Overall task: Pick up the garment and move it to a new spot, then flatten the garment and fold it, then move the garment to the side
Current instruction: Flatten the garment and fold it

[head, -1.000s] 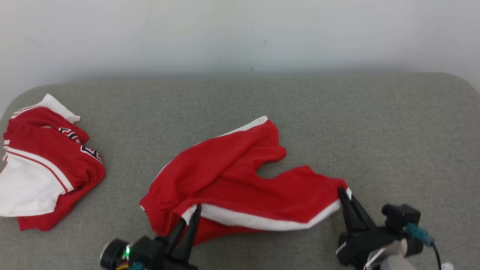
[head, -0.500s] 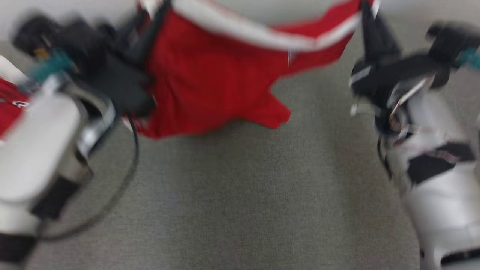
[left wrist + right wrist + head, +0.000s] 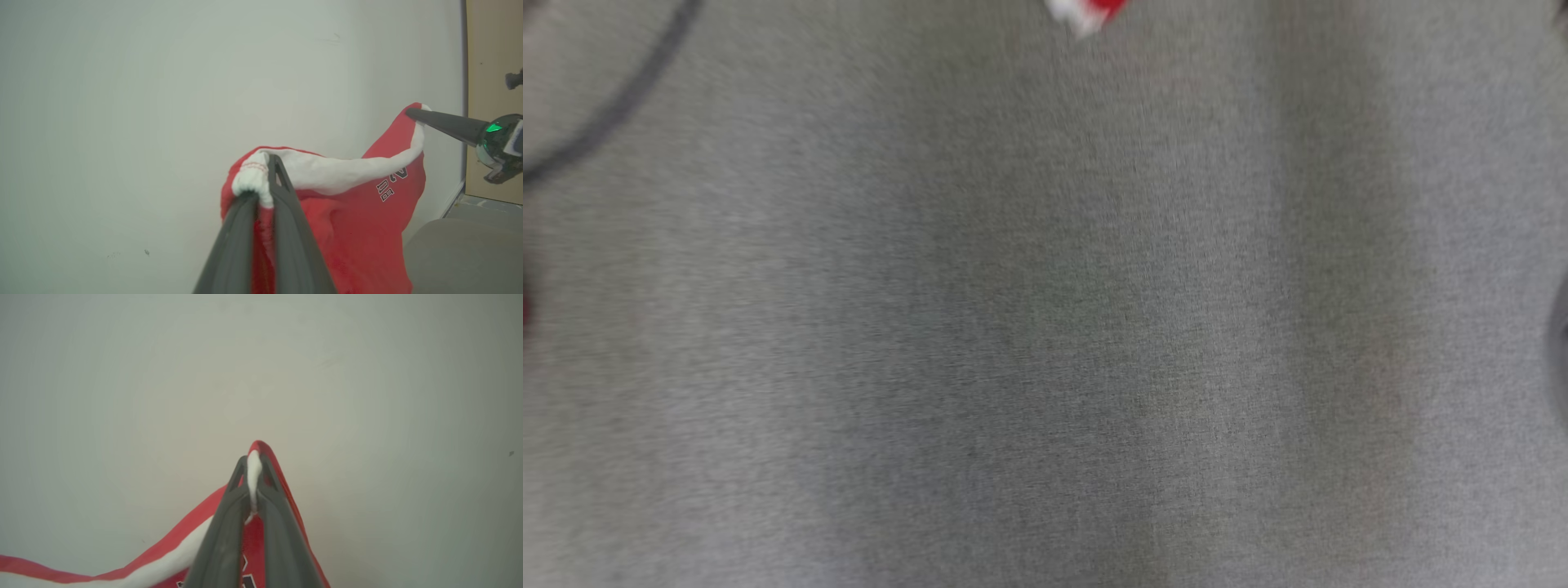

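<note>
The picture is smeared with blur. A grey woven surface (image 3: 1045,327) lies below the camera. At the top edge, just right of centre, a small red and white tip of the garment (image 3: 1088,11) pokes in. A thin dark curved line (image 3: 621,106), perhaps a cable, crosses the upper left corner.
</note>
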You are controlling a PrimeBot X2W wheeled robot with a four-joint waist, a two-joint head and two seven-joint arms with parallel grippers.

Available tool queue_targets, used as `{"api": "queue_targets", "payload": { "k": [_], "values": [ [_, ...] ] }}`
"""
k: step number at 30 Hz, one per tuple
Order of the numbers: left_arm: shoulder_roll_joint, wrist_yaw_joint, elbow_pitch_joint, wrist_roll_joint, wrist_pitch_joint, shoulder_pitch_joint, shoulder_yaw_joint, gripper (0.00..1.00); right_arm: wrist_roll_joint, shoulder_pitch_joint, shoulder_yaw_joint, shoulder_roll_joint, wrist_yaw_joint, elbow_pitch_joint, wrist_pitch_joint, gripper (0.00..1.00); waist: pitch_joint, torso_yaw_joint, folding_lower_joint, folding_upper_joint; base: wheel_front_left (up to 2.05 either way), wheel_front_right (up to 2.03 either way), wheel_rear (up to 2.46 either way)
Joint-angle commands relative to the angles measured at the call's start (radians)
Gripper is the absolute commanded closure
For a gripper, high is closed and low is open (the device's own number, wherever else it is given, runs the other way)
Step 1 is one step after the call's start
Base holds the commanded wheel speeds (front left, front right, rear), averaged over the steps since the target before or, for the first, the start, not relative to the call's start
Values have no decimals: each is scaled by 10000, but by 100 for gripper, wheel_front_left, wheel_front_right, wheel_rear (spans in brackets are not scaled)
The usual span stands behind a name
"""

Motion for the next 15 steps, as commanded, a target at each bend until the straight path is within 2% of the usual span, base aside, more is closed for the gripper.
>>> {"api": "queue_targets", "payload": {
  "k": [1, 5, 9, 15],
  "values": [
    [-89, 18, 272, -211, -20, -494, -163, 100, -126, -445, -68, 54, 4, 218, -62, 100, 924, -473, -3, -3, 0, 0, 0],
    [-221, 18, 924, -689, -236, -1691, -598, 100, -420, -1547, -189, 174, 4, 846, -202, 100, 1169, -590, -3, -3, 0, 0, 0],
    [-116, 18, 1409, -940, -563, -2596, -1214, 100, -715, -2293, -102, 285, 4, 1222, -308, 100, 1388, -654, -3, -3, 0, 0, 0],
    [-38, 18, 1845, -1487, -957, -3070, -1796, 100, -898, -2758, 60, 360, 4, 1607, -442, 100, 1479, -690, -3, -3, 0, 0, 0]
  ]
}}
